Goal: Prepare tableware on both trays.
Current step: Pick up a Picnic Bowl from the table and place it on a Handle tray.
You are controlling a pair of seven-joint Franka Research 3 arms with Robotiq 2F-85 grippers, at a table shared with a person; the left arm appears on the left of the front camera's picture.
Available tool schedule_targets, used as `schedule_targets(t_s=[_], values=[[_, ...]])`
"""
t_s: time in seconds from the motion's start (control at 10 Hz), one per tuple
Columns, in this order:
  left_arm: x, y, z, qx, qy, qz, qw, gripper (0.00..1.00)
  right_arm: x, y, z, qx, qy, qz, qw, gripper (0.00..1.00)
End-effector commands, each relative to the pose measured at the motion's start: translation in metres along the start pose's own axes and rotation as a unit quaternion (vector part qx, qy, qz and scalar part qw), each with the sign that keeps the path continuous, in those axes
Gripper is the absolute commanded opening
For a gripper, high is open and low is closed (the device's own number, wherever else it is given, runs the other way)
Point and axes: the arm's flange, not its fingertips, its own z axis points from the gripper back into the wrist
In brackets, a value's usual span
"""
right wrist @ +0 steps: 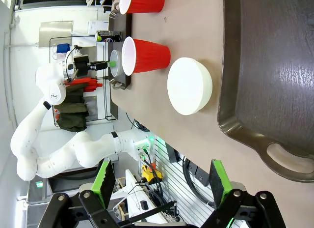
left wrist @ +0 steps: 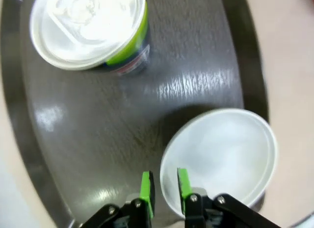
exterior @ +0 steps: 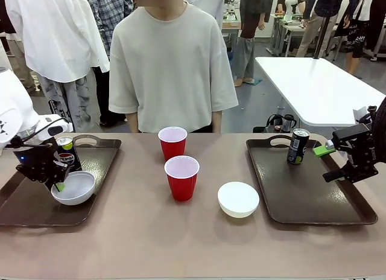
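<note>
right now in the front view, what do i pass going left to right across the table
left bowl → near cup → right bowl → right can

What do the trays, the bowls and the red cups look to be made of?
The trays: dark brown moulded plastic, probably; faint grain texture, soft glare. The bowls: matte white, likely plastic or melamine, though ceramic can't be excluded. The cups: thin glossy red plastic, white inside, rolled rims.
</note>
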Motion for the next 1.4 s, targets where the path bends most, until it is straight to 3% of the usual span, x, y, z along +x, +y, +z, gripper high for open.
schedule_targets(t_s=[0.0,0.1,0.2,0.3,0.4,0.5,0.6,1.1,1.2,1.3], values=[[-0.016,-0.002,0.032,0.018,0.017,-0.008,1.0,1.0,0.003,-0.001,-0.002,0.016,-0.006,0.01,1.0,1.0],[-0.021,-0.005,0.051,0.015,0.016,-0.021,1.0,0.47,0.003,-0.001,-0.002,0.016,-0.006,0.01,1.0,1.0],[-0.026,-0.005,0.071,0.002,0.016,-0.034,0.999,1.0,0.003,-0.001,-0.002,0.016,-0.006,0.01,1.0,1.0],[-0.028,-0.003,0.088,-0.014,0.019,-0.042,0.999,0.67,0.003,-0.001,-0.002,0.016,-0.006,0.01,1.0,1.0],[-0.029,0.0,0.099,-0.031,0.018,-0.046,0.998,1.0,0.003,-0.001,-0.002,0.016,-0.006,0.01,1.0,1.0],[-0.032,0.002,0.108,-0.046,0.017,-0.047,0.998,0.87,0.003,-0.001,-0.002,0.016,-0.006,0.01,1.0,1.0],[-0.03,0.003,0.116,-0.053,0.012,-0.047,0.997,1.0,0.003,-0.001,-0.002,0.016,-0.006,0.01,1.0,1.0],[-0.03,0.002,0.128,-0.037,-0.001,-0.04,0.999,0.97,0.003,-0.001,-0.002,0.016,-0.006,0.01,1.0,1.0],[-0.037,0.0,0.141,-0.136,0.014,-0.059,0.989,1.0,0.003,-0.001,-0.002,0.016,-0.006,0.01,1.0,1.0],[-0.037,0.012,0.163,-0.26,0.021,-0.052,0.964,1.0,0.003,-0.001,-0.002,0.016,-0.006,0.01,1.0,1.0]])
